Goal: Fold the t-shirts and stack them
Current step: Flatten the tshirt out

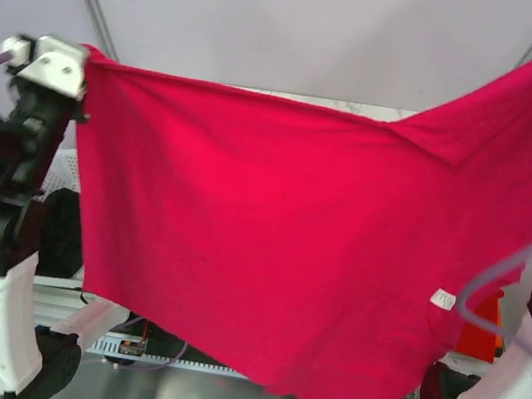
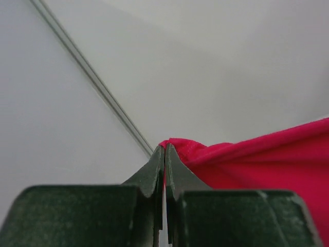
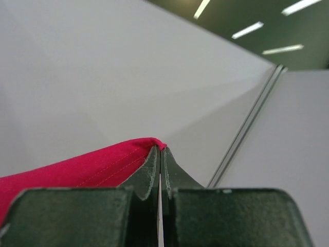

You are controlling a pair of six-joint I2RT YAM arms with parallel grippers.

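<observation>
Draping softly, crimson-pink t-shirt [image 1: 270,241] hangs from clamped fingers [image 2: 153,175].

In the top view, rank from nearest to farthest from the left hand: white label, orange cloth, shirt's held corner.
1. Held corner, in the left hand.
2. White label, low right on the shirt.
3. Orange cloth, far right, behind it.

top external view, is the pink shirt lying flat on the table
No, the shirt hangs spread in the air, its upper corners pinched by the left pincer and right pincer.
</observation>
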